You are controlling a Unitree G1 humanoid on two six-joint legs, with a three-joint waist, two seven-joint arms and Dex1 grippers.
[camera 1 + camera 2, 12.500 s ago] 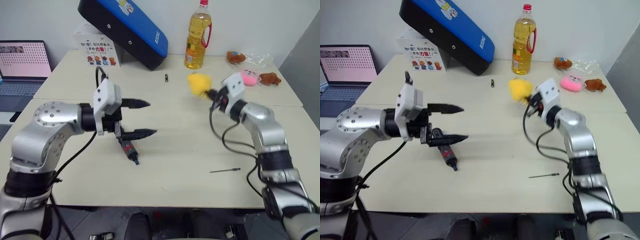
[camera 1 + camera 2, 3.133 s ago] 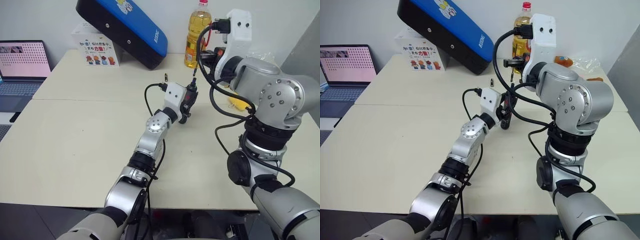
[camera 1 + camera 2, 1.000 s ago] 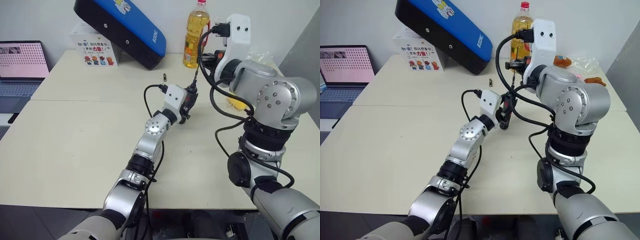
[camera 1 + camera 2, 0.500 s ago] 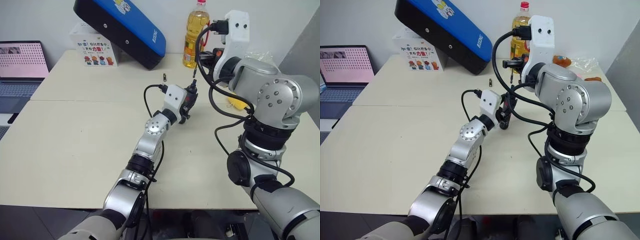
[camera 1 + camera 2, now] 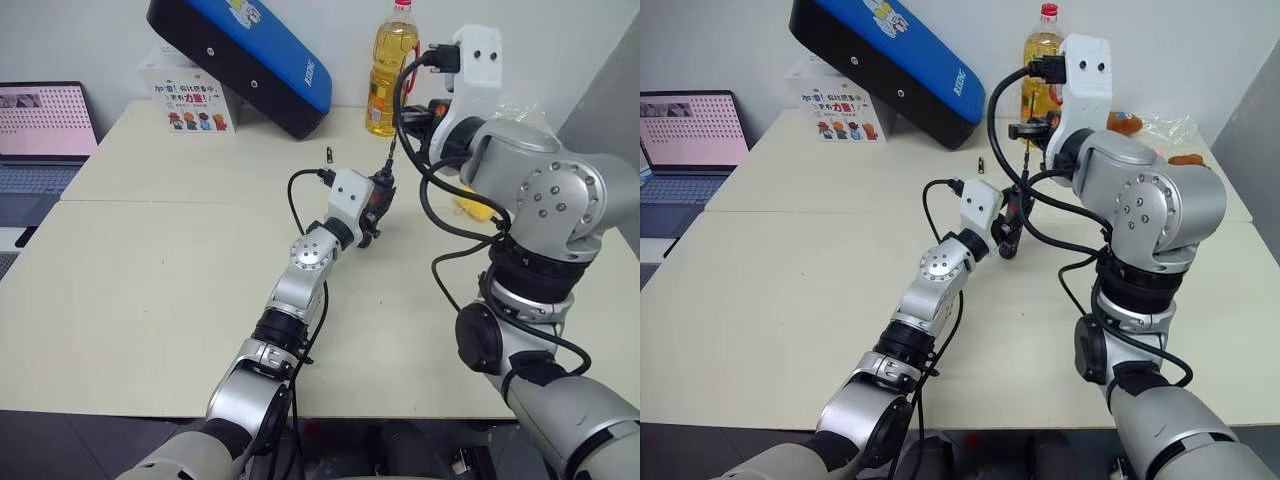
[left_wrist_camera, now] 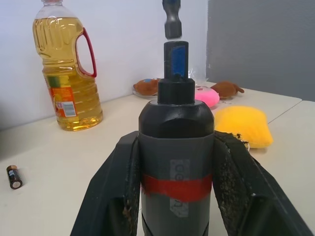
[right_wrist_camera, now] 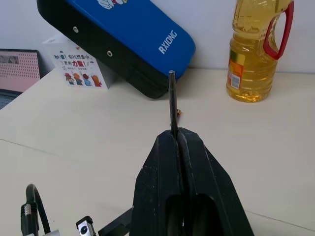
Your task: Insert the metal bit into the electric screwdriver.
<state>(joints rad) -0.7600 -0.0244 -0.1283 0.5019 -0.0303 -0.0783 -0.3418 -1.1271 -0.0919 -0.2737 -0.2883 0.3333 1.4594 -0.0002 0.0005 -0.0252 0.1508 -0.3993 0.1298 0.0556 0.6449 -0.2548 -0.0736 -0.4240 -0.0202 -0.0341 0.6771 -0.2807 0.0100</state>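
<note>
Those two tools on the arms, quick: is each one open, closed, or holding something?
Left tool: closed on the electric screwdriver, tip pointing up.
Right tool: closed on the metal bit, held above the screwdriver's tip.

- We count one electric screwdriver (image 6: 175, 162), black with a red band.
- We count one metal bit (image 7: 172, 103), a thin dark rod.
- We count two pincers: the left pincer (image 6: 175, 196) and the right pincer (image 7: 178, 142).
- We count one oil bottle (image 5: 390, 70) at the far side of the surface (image 5: 150, 290).
- We count one blue and black case (image 5: 890, 60), far left.
- We count one laptop (image 5: 690, 135) at the far left edge.
- We count one small battery (image 6: 14, 176) lying on the surface.
- We count one printed box (image 5: 192, 105) under the case.
- We count one yellow soft item (image 6: 243, 126) on the right.
- We count at least three small plush toys at the far right: one pink (image 6: 206, 96), two brown (image 6: 145, 87) (image 6: 225, 89).
</note>
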